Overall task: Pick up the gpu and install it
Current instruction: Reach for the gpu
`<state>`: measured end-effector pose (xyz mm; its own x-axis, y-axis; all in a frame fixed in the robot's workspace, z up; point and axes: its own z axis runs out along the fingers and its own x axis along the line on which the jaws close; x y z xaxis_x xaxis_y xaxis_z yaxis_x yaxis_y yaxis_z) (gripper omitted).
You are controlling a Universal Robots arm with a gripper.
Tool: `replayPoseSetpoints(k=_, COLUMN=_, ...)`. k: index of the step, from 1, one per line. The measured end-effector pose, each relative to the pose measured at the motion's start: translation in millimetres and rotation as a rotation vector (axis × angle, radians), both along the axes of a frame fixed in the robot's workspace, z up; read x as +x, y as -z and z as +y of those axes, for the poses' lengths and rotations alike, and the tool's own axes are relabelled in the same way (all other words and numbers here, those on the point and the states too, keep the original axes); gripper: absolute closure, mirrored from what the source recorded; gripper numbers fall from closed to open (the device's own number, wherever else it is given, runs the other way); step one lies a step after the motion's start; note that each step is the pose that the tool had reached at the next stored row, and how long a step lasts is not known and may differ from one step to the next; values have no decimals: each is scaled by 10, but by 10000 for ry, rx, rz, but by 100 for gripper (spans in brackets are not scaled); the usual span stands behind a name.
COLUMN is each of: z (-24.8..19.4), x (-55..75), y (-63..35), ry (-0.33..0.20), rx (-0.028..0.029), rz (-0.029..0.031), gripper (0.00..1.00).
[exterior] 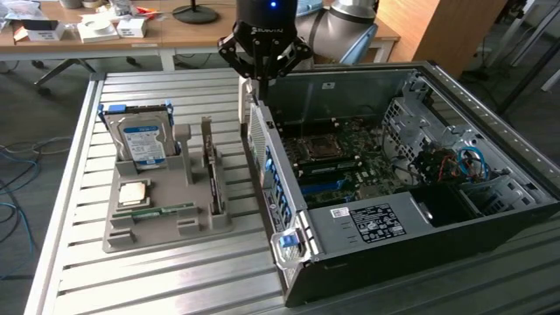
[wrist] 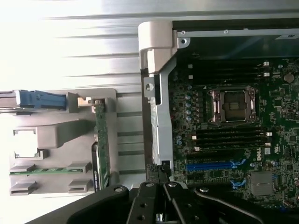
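Gripper point(exterior: 261, 77) of the single arm hangs with its jaws drawn together on nothing, above the rear wall of the open computer case point(exterior: 411, 262), which lies on its side on a slatted metal table point(exterior: 175, 282). Just beside the case, on the exterior view's left, sits a grey moulded holder point(exterior: 166, 233) carrying the parts: a silver hard drive point(exterior: 144, 141) with a blue-white label upright at the back, and the gpu point(exterior: 211, 172) untouched, on edge in the slot nearest the case with its metal bracket rising at the far end. A bare processor point(exterior: 133, 191) lies flat and a narrow green memory stick point(exterior: 157, 211) stands on edge in front of the drive. The risks, as judged from here: the card is thin and set in a close-fitting slot, so an off-centre pinch could tilt or bind it and drag the light holder along, while the case wall so near leaves little room for a swing.
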<state>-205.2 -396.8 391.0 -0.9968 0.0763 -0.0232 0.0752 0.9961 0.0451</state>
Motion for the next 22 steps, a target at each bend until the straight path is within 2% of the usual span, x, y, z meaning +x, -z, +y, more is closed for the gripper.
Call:
replayPoseSetpoints(k=17, z=6, x=-530, y=40, ry=59, rx=0, rz=-1, gripper=89)
replayPoseSetpoints(k=22, z=6, x=-631, y=51, ry=64, rx=-1, rz=-1, gripper=89)
